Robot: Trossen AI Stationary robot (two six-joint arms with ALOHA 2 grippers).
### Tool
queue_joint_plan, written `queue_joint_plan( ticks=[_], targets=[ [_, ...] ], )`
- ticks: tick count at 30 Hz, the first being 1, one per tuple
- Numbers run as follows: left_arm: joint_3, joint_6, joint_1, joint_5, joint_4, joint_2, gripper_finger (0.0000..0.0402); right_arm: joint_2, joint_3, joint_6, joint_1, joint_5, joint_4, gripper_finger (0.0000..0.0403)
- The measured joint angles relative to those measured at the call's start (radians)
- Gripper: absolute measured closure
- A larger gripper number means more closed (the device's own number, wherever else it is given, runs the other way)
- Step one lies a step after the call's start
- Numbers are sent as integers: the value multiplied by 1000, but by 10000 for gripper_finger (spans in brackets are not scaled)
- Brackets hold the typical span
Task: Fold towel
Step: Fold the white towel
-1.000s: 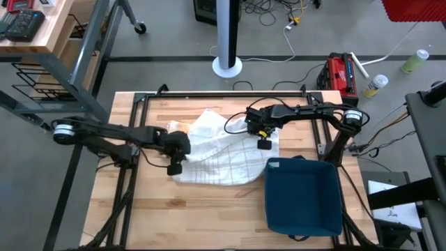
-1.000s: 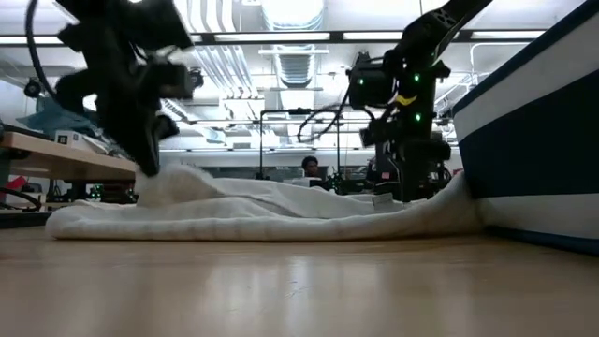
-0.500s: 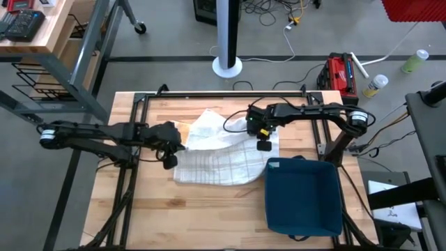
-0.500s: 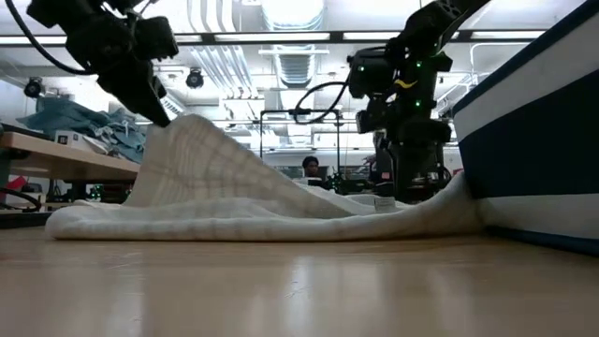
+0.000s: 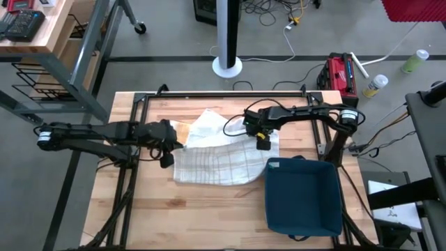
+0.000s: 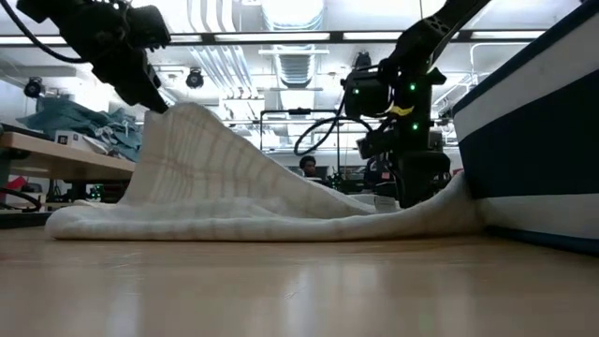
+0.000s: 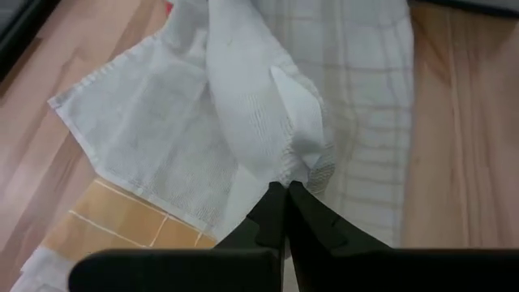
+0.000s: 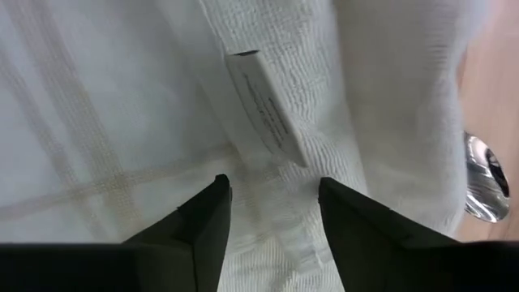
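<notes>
The white towel (image 5: 217,150) with faint checks lies crumpled on the wooden table's middle. Its left part (image 6: 187,150) is raised into a tent and the rest lies on the tabletop. My left gripper (image 5: 167,157) is shut on the raised peak, which shows at the upper left in the low view (image 6: 154,98). My right gripper (image 5: 263,143) points down over the towel's right part, open, its fingers either side of a patch next to the sewn label (image 8: 263,109). My left gripper pinches a bunched fold at the towel's left edge (image 7: 302,169) between its two shut fingers, slanting down from the table's left. That part is lifted clear and the cloth slopes down from it to the table. My right gripper's open fingertips (image 8: 217,195) stand at the towel's surface; I cannot tell whether they touch it.
A blue bin (image 5: 303,196) stands at the near right, close against the towel's right end (image 6: 459,201). A tan cloth (image 7: 109,223) peeks out under the towel's far left corner. Dark frame rails (image 5: 223,94) run along the table's edges.
My left gripper has risen and drawn back toward the table's left edge while shut on the towel. The towel's left part has come up off the table into a tall tent; its right part has stayed flat by the bin.
</notes>
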State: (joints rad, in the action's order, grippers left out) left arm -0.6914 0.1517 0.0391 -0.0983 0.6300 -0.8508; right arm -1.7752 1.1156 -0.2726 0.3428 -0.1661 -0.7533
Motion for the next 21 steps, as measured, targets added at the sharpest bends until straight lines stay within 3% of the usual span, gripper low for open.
queue_joint_plan(
  ticks=[12, 15, 19, 21],
  targets=[
    [0, 8, 0, -17, 0, 81, 401, -53, 1, -7, 4, -21, 41, 270],
    [0, 8, 0, -22, 1, 82, 401, -66, 3, -8, 4, -44, 61, 307],
    [0, 12, 0, -26, 4, 68, 401, -67, 6, -30, 4, -55, 56, 385],
    [0, 15, 0, -33, 6, 60, 401, -47, 6, -32, 4, -57, 34, 392]
  ],
)
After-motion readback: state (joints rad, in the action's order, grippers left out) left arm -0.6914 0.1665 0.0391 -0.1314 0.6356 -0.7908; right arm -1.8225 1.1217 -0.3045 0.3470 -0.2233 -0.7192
